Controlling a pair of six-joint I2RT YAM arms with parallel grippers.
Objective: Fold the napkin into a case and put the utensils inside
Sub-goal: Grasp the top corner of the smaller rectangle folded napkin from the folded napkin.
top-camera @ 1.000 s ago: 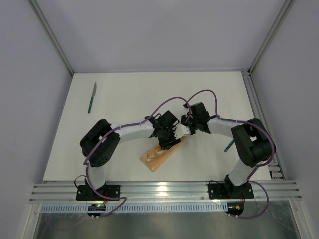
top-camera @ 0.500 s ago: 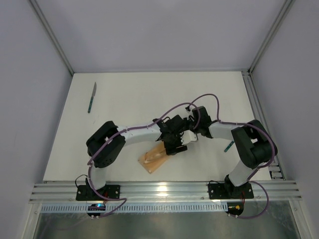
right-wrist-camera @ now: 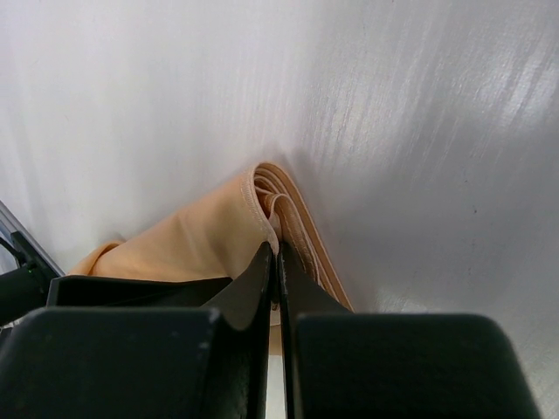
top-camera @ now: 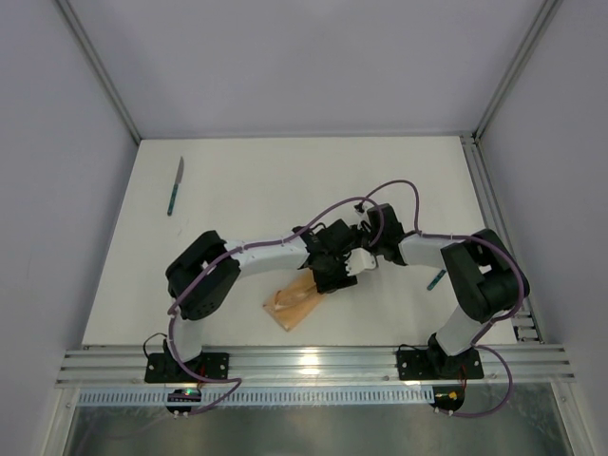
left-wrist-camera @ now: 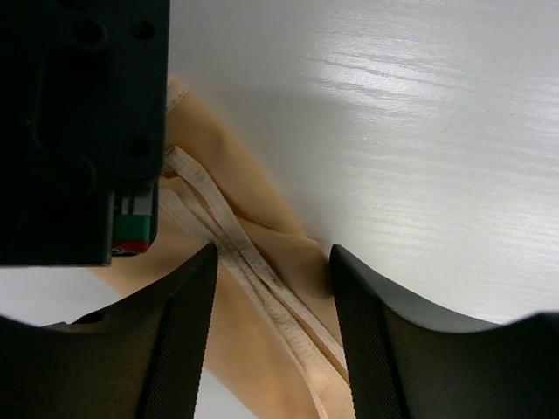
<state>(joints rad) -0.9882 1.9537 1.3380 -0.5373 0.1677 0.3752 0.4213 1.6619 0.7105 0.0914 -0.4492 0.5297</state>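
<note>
Here right pincer (right-wrist-camera: 273,251) pinches the folded napkin (top-camera: 290,306), left pincer (left-wrist-camera: 272,262) gaping astride it.

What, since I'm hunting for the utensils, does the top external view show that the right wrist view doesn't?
Only top external: the knife lying at the far left of the table, and a teal handle near the right edge, probably the fork, mostly hidden by the arm. Only right wrist: the right gripper shut at the layered, folded edge of the napkin. Both: the peach napkin on the white table.
</note>
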